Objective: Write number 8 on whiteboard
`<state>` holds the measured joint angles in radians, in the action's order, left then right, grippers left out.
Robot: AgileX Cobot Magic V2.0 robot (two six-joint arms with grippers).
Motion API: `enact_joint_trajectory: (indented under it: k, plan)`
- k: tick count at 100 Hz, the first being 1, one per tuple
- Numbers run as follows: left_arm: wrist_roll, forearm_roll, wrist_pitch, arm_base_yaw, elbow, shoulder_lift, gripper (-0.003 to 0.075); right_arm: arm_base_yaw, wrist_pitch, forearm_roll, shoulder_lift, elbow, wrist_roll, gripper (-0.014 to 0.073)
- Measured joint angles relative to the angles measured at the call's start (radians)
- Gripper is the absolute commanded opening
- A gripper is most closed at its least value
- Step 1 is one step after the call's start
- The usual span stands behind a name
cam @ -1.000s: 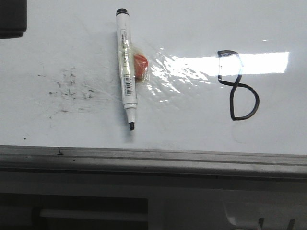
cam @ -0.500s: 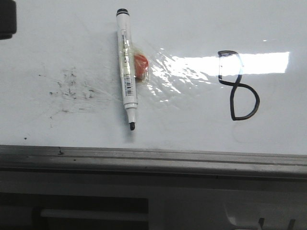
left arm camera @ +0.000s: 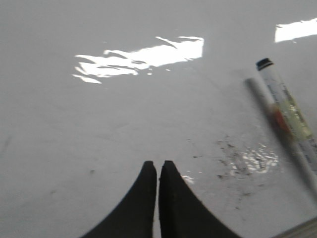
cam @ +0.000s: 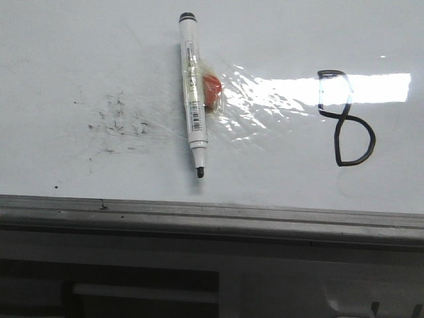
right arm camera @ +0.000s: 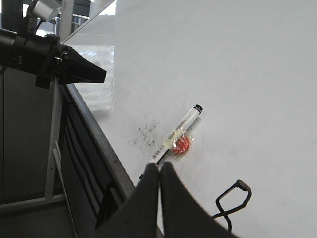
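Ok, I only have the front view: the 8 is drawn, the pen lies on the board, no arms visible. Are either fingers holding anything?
Observer: No. In the left wrist view the left fingers are closed together with nothing between them.
Operator: And the right?
Observer: Same in the right wrist view: the right fingers are closed and empty.
Operator: Is the left one near the pen?
Observer: It is over the board by the specks, clearly apart from the pen.
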<state>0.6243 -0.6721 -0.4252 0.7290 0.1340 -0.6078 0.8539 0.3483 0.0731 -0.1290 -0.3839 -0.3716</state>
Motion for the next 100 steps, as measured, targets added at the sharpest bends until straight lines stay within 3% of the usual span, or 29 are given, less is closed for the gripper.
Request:
enact_joint_trajectory:
  k: [22,50,79,100]
  plan:
    - [-0.297,0.316,0.052,-0.249,-0.104,0.176,-0.002,0.0,0.0,0.0,0.0,0.0,0.0,-0.0053]
    - [-0.539,0.559,0.349,-0.481,-0.135,0.388,-0.002,0.0,0.0,0.0,0.0,0.0,0.0,-0.0053]
    - [-0.714,0.63,0.628,-0.578,-0.135,0.52,-0.002,0.0,0.0,0.0,0.0,0.0,0.0,-0.0053]
    - [-0.742,0.627,0.762,-0.582,-0.135,0.604,-0.002,0.0,0.0,0.0,0.0,0.0,0.0,-0.0053]
